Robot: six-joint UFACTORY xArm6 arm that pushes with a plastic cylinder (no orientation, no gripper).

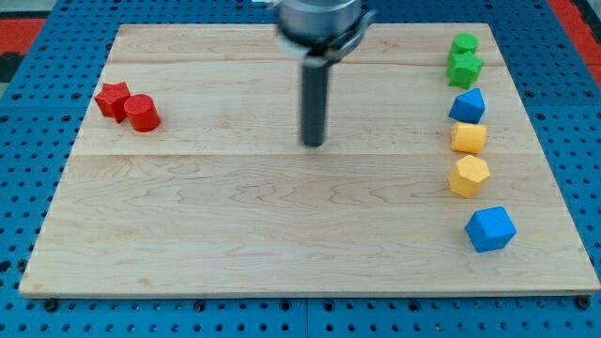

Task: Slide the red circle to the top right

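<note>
The red circle [143, 114], a short red cylinder, sits on the wooden board [282, 225] at the view's left, touching a red star-shaped block [113, 99] just up and left of it. My tip [313, 144] rests on the board near the middle, well to the right of the red circle and apart from every block. The rod rises from it to the arm's head at the view's top.
Down the board's right side stand a green block [463, 44], a green star [464, 69], a blue block [468, 105], two yellow blocks [469, 138] [468, 176] and a blue block [490, 229]. A blue pegboard surrounds the board.
</note>
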